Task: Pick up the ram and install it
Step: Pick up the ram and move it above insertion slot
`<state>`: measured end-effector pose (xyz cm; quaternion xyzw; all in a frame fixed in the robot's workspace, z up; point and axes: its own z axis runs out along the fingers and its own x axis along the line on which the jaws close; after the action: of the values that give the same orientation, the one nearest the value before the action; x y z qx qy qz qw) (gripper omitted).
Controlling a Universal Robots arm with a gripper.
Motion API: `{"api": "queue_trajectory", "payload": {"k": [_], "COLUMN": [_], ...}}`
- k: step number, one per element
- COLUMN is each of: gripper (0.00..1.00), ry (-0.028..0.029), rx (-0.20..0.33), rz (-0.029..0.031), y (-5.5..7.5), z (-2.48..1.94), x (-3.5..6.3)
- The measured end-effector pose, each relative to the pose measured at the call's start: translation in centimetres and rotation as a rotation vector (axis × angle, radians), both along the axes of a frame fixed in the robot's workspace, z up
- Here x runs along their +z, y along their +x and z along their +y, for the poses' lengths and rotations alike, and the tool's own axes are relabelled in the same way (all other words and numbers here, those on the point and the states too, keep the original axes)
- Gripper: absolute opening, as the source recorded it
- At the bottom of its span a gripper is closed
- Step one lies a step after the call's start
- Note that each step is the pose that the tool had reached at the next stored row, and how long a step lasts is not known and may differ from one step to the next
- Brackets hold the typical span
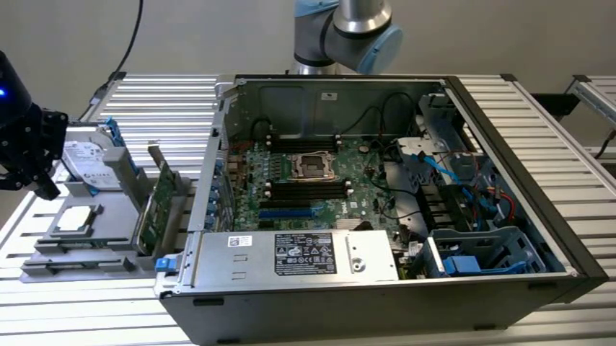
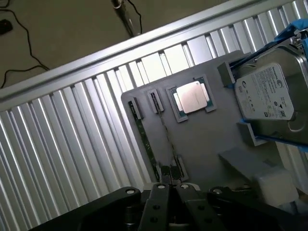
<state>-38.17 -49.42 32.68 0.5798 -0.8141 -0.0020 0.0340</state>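
Two thin boards stand on their edges in a gray tray (image 2: pixel 207 144), and we think the thinner one, the one closer to the square chip, is the ram (image 2: pixel 166 132). The other one is a wider green card (image 2: pixel 144 139), and it stands just beside the ram, on the side away from the chip. The square silver chip (image 2: pixel 192 96) lies flat in its own little pocket of the tray. A silver hard drive (image 2: pixel 267 96) with blue rails sits at the far end of the tray, past the chip. The tray rests on a counter (image 2: pixel 72 144) made of long shiny metal slats. We see the gripper (image 2: pixel 172 186) hanging above the tray, over the end of the ram's slot. Its two black fingers are pressed close together with nothing between them, and it does not touch the ram. In the exterior view the gripper is far over at the exterior view's left, up above the tray and next to the hard drive. A big open computer case (image 1: pixel 539 216) lies on the counter at the exterior view's right of the tray, very near it. Inside we see a green main board (image 1: pixel 332 155) with rows of long dark slots (image 1: pixel 308 191). A silver box with a label (image 1: pixel 298 256) sits at the near side of the case, and blue cables (image 1: pixel 448 173) run past the board. The ram is in the tray, not in the case.
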Motion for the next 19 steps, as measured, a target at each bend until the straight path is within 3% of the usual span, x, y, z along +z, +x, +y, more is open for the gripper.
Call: {"api": "queue_trajectory", "payload": {"k": [15,19], "gripper": [0.11,0.16], "ry": [-0.0035,-0.0041], "rx": [0.273,0.279], "rz": [0.0001,0.0002], "y": [-0.01,-0.02], "z": [0.00,0.00], "x": [0.00,0.00]}}
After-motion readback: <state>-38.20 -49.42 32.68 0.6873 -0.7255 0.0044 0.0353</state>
